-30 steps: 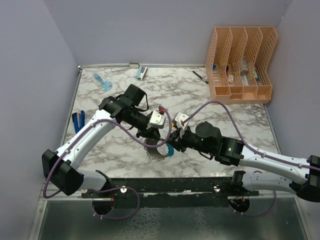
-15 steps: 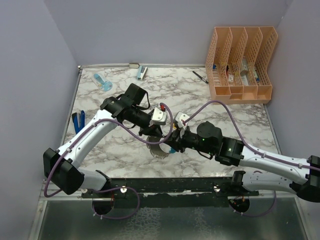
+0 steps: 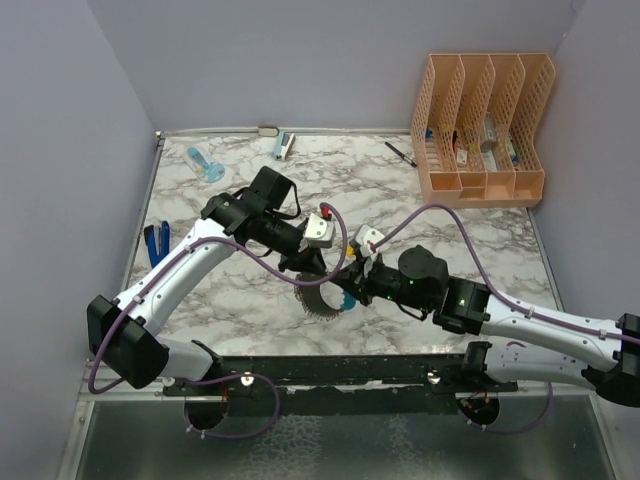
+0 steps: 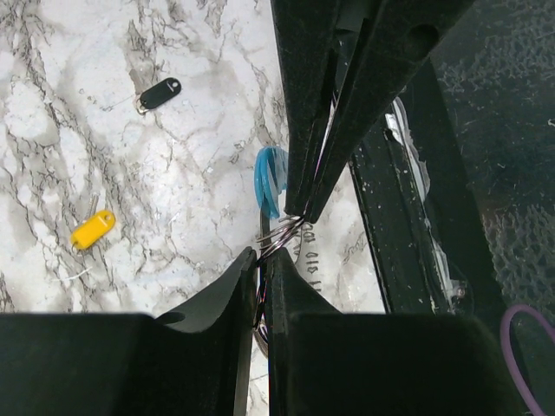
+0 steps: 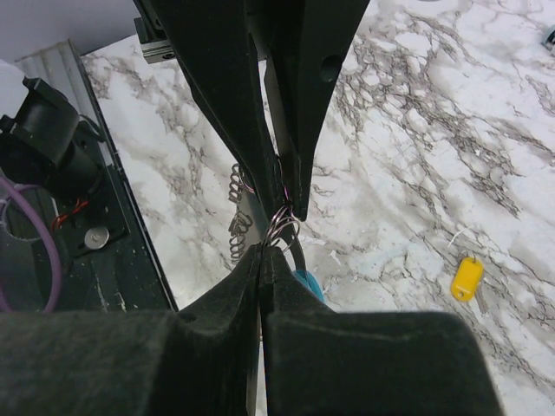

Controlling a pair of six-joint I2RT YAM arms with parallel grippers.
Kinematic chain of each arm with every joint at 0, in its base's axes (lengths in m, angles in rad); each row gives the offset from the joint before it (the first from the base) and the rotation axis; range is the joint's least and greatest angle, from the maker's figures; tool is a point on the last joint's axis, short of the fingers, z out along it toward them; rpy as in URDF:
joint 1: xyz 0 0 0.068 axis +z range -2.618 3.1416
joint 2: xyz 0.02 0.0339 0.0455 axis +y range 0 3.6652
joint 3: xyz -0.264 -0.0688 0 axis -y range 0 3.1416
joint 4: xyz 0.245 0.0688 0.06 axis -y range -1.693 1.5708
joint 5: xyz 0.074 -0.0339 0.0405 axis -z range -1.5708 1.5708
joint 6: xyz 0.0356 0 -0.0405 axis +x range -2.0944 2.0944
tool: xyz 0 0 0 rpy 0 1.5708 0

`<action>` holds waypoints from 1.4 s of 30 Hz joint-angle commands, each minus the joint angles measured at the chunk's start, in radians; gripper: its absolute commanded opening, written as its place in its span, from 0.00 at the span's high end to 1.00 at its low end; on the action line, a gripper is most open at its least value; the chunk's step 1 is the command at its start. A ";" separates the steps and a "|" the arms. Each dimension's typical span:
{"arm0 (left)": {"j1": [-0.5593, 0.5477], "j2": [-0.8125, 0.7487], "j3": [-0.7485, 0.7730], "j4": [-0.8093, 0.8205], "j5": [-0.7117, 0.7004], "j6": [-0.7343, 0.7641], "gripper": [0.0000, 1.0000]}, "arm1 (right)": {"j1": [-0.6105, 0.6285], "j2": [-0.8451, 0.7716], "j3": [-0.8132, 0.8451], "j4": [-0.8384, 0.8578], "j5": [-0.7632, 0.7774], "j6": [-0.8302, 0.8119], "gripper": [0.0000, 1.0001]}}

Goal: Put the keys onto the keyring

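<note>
The keyring hangs between my two grippers well above the marble table (image 3: 470, 250). It shows as a gray ribbed loop (image 3: 318, 303) with a light-blue section (image 4: 269, 180), topped by a thin wire ring (image 4: 283, 231). My left gripper (image 4: 260, 256) is shut on the wire ring from one side. Tip to tip with it, my right gripper (image 5: 263, 250) is shut on the same ring (image 5: 283, 225). Two keys lie loose on the marble: a yellow one (image 4: 93, 229) (image 5: 466, 277) and a black one (image 4: 159, 94). In the top view my arms hide the black key.
An orange file organizer (image 3: 482, 125) stands at the back right with a black pen (image 3: 401, 154) beside it. A blue-handled tool (image 3: 156, 243) lies at the left edge. Small blue items (image 3: 205, 164) (image 3: 284, 147) lie at the back. The black front rail (image 3: 350, 370) runs close below the grippers.
My right gripper's jaws have closed onto the wire ring. Both grippers have barely moved, with the keyring between them.
</note>
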 commanded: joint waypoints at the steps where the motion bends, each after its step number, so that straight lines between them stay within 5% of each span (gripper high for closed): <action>1: -0.005 -0.012 0.037 0.006 0.069 -0.021 1.00 | 0.005 -0.031 -0.008 0.052 0.043 0.000 0.98; 3: -0.005 -0.009 0.043 0.006 0.076 -0.029 1.00 | 0.005 -0.026 -0.007 0.055 0.041 -0.002 0.98; 7: -0.005 -0.007 0.044 0.009 0.081 -0.038 1.00 | 0.005 -0.007 0.000 0.065 0.031 -0.008 0.80; 13: -0.004 -0.008 0.044 0.020 0.082 -0.049 1.00 | 0.005 0.023 0.019 0.066 0.028 -0.011 0.98; 28: -0.002 0.010 -0.001 0.142 0.063 -0.166 1.00 | 0.005 -0.187 -0.076 0.099 0.084 0.000 0.99; 42: 0.017 0.160 0.089 -0.013 0.302 -0.129 1.00 | 0.004 -0.291 -0.138 0.187 0.084 -0.023 0.99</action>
